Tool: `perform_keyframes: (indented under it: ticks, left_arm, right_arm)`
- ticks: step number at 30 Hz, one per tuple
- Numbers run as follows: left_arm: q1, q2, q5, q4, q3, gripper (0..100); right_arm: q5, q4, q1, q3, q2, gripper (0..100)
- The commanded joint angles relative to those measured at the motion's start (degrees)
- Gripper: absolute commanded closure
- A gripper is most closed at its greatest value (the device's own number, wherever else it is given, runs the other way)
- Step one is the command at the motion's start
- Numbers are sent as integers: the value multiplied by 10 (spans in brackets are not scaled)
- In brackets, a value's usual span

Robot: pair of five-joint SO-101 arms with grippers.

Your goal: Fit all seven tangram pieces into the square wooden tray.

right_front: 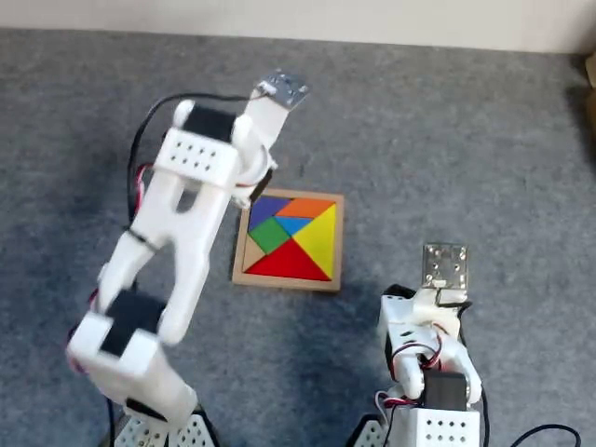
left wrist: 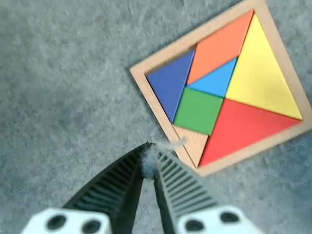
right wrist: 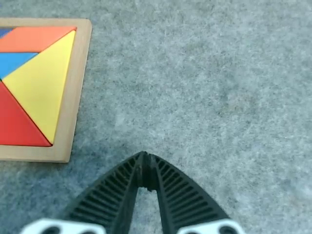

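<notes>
**High view: tray on the carpet between your two arms**

Your square wooden tray (right_front: 284, 280) lies flat on the grey carpet (right_front: 484, 140). It holds the red triangle (left wrist: 239, 129), yellow triangle (left wrist: 261, 80), orange piece (left wrist: 219, 46), light blue triangle (left wrist: 214, 80), green square (left wrist: 199, 111) and dark blue triangle (left wrist: 170, 83). A triangular patch of bare wood (left wrist: 194, 142) shows beside the green square. Your left gripper (left wrist: 151, 157) hangs just off that corner, jaws closed together. Your right gripper (right wrist: 145, 168) hangs over carpet near the tray's yellow side, jaws closed too.
</notes>
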Motion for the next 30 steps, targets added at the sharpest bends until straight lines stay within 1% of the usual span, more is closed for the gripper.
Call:
perform_keyframes:
  ticks: [1, 8, 11, 13, 21, 30]
  left_arm:
    - [8, -131, 6, -128, 177, 995]
    - [10, -302, 6, -309, 429, 995]
    - [9, -360, 7, -384, 505, 995]
    - [8, -391, 7, -415, 537, 995]
    - [11, -478, 6, -451, 600, 995]
    - [11, -633, 6, -451, 672, 995]
  right_arm:
    - [-5, -15, 7, 58, -3, 993]
    - [-5, -15, 7, 58, -3, 993]
    - [-5, -15, 7, 58, -3, 993]
    - [-5, -14, 7, 58, -3, 993]
    - [-5, -15, 7, 58, -3, 993]
    - [-5, -15, 7, 58, -3, 993]
